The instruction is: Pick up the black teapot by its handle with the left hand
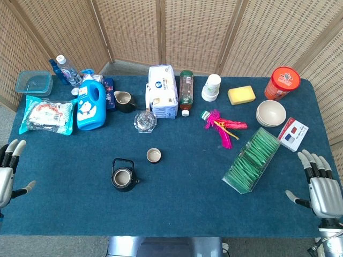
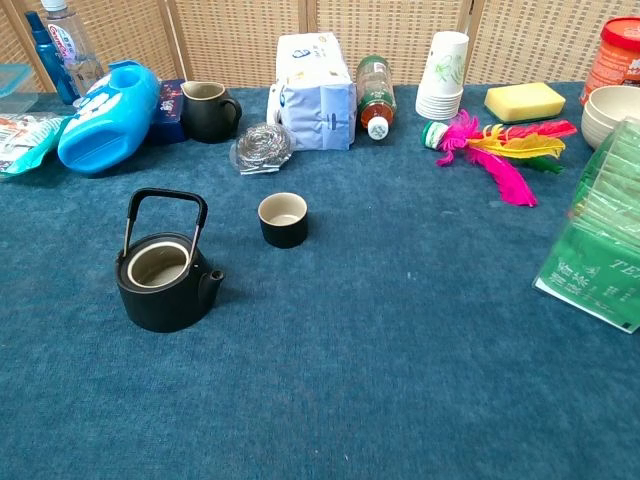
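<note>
The black teapot [image 1: 124,177] [image 2: 165,273] stands lidless on the blue table, left of centre, its arched handle [image 2: 165,207] upright over the open top and its spout toward the right. My left hand [image 1: 7,170] hovers at the table's left edge, fingers spread, far left of the teapot and holding nothing. At the right edge my right hand [image 1: 320,187] hovers palm down with fingers apart, empty. Neither hand shows in the chest view.
A small black cup [image 1: 154,155] [image 2: 283,219] sits just right of the teapot. Farther back are a blue detergent bottle [image 1: 90,104], dark pitcher [image 1: 125,101], steel scourer [image 1: 145,121], tissue pack [image 1: 162,91], bottle [image 1: 186,89] and pink feathers [image 1: 223,127]; a green packet box [image 1: 252,159] is off to the right.
</note>
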Controlling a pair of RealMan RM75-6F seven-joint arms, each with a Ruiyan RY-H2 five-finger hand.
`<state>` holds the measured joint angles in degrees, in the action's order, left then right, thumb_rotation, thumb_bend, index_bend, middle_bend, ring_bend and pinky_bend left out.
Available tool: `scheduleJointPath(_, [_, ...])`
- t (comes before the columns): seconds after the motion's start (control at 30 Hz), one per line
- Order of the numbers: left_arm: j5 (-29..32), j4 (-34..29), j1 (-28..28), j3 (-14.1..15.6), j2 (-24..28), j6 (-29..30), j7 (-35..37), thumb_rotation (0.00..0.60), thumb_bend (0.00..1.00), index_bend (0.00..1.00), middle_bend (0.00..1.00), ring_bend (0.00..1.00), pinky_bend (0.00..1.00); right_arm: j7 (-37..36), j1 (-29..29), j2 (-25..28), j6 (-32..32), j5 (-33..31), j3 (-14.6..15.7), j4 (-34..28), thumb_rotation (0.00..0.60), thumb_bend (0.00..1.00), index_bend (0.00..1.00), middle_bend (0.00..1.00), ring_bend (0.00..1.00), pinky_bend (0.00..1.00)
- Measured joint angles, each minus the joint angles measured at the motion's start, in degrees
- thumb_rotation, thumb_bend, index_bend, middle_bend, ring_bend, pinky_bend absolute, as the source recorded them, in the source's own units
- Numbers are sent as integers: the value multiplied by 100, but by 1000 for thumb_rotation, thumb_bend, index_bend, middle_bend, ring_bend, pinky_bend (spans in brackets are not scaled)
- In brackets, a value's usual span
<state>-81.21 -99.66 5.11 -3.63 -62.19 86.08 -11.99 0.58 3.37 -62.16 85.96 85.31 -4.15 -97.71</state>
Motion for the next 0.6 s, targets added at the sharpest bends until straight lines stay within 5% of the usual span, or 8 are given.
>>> scheduleJointPath(0.3, [-48, 5, 210, 69, 102, -562, 349, 600, 0, 0, 0, 0, 11, -61, -32, 49, 49, 26, 1, -26, 600, 0, 0, 0, 0, 0])
scheduleJointPath(0.6, [-80, -316, 1206, -95, 256, -2068, 866, 600, 0, 0, 0, 0, 10, 11, 10, 23, -77, -24, 12, -4, 600, 0, 0, 0, 0, 0])
